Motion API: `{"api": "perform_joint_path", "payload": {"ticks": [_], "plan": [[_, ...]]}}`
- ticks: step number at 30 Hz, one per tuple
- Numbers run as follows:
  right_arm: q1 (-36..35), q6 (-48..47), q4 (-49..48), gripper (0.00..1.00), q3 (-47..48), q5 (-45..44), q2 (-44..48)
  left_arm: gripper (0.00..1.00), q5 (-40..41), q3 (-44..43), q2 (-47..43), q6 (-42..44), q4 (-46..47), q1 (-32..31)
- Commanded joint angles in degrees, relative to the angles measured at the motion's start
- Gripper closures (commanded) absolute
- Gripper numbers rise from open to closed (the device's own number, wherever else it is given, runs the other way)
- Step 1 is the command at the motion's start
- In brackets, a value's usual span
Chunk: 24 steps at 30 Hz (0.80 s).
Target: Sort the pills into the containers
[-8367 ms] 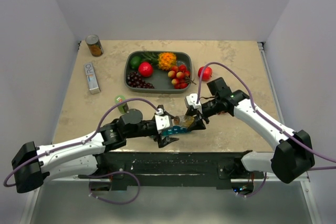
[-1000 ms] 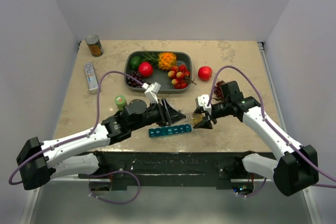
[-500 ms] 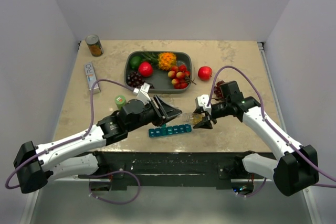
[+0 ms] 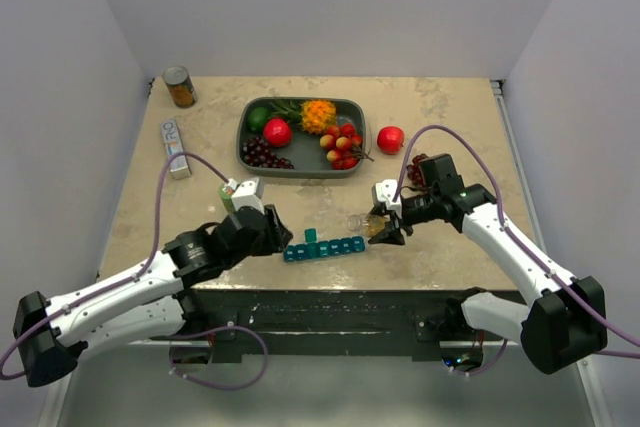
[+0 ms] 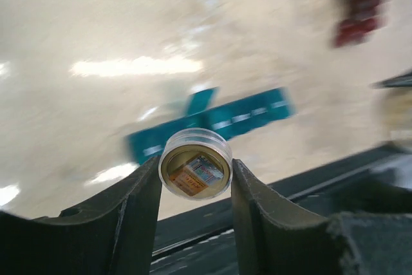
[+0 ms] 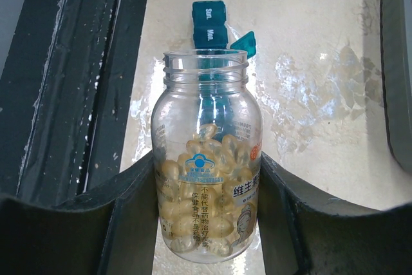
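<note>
The left gripper (image 5: pixel 195 181) is half closed on a small clear cap (image 5: pixel 195 167). The right gripper (image 6: pixel 205 185) clamps an open bottle (image 6: pixel 206 85) of yellow capsules (image 6: pixel 205 138), its mouth toward the teal pill organiser (image 4: pixel 325 246). The left arm has pulled back off the strip since a moment ago; the right hasn't budged. The organiser lies near the front edge of the beige counter (image 4: pixel 450 117), one lid up. Behind it are a grey fruit tray (image 4: pixel 305 155), a red apple (image 4: pixel 390 138) and a can (image 4: pixel 179 87).

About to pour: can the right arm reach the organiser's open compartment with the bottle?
Probably yes: the uncapped bottle points at the organiser, one lid raised, with nothing standing between them.
</note>
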<state>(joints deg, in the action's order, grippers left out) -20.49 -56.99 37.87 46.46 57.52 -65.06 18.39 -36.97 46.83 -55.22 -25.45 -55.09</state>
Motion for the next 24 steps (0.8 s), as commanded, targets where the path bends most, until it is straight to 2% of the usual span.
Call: {"api": "perform_joint_path", "payload": {"ticks": [1, 3, 6, 9, 13, 14, 15, 18, 21, 24], "plan": [[0.1, 1.1, -2.0, 1.00, 0.7, -0.2, 1.0, 0.93, 5.6, 3.9, 2.7, 3.5, -12.8, 0.2], [0.1, 1.3, -2.1, 1.00, 0.7, -0.6, 0.9, 0.92, 7.0, 5.5, 4.0, 2.3, -11.9, 0.3], [0.2, 1.5, -2.1, 1.00, 0.7, -0.7, 1.2, 0.80, 9.1, 6.3, 7.6, 0.6, -11.0, 0.5], [0.2, 1.6, -2.1, 1.00, 0.7, -0.9, 1.2, 0.78, 9.8, 7.1, 11.0, -1.0, -10.4, 0.8], [0.2, 1.7, -2.1, 1.00, 0.7, -1.0, 1.1, 0.54, 9.9, 8.5, 11.8, -2.3, -9.2, 0.9], [0.2, 1.7, -2.1, 1.00, 0.7, -1.1, 1.1, 0.53, 10.0, 8.7, 11.1, -2.8, -9.1, 0.9], [0.3, 1.8, -2.3, 1.00, 0.7, -1.1, 1.0, 0.47, 10.1, 8.9, 10.7, -2.9, -9.0, 0.9], [0.3, 1.8, -2.3, 1.00, 0.7, -1.2, 1.0, 0.40, 10.3, 9.3, 9.2, -3.1, -9.3, 1.0], [0.3, 1.8, -2.3, 1.00, 0.8, -1.3, 1.1, 0.28, 9.6, 9.1, 8.8, -3.2, -9.7, 1.0], [0.3, 2.0, -2.3, 1.00, 0.8, -1.4, 1.1, 0.24, 7.8, 8.1, 8.1, -1.9, -9.5, 1.0]]}}
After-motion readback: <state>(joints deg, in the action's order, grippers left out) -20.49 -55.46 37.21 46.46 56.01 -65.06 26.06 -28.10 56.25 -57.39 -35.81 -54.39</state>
